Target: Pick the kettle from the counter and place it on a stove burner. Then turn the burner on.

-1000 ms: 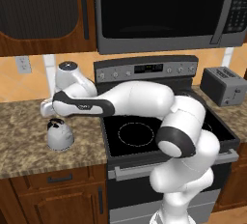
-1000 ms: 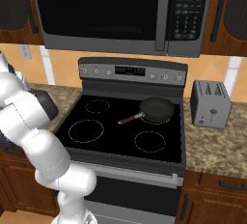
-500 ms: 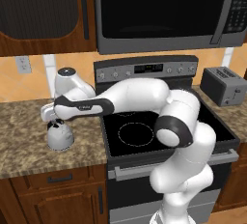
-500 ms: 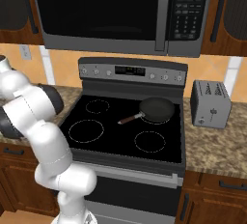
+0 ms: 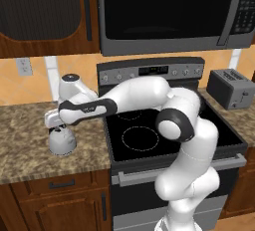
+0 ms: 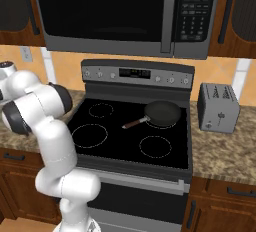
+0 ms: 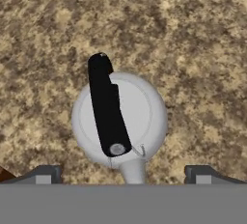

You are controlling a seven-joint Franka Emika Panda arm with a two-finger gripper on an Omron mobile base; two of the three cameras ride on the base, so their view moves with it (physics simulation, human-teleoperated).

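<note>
A: What has changed over the last second?

B: The arm has been swung further out over the worktop (image 5: 30, 150), and the hand (image 5: 56, 121) has been lowered until it sits just above the kettle (image 5: 62, 140). The kettle itself has not been shifted; it is seen at the same spot on the granite as a second ago.

A: What is implied for the task?

B: The approach is judged to be nearly finished, with the grasp not yet made. Nothing has been lifted, and the large ring of the stove burner (image 5: 140, 138) is left bare.

A: How is the hand set?

B: The fingers are spread fully apart, and nothing is held between them. In the hand view both fingertips (image 7: 44, 175) are seen at the lower edge, one to each side of the kettle (image 7: 119, 119).

A: And where does the kettle lie relative to the hand?

B: Directly beneath it, roughly centred between the two tips. The black handle (image 7: 107, 106) is seen running away from the hand, slightly slanted, so it lies between the fingers rather than across them. A further descent is probably needed before the fingers can be brought together on it. The burner lies well apart from the hand, off to one side over the cooktop.
</note>
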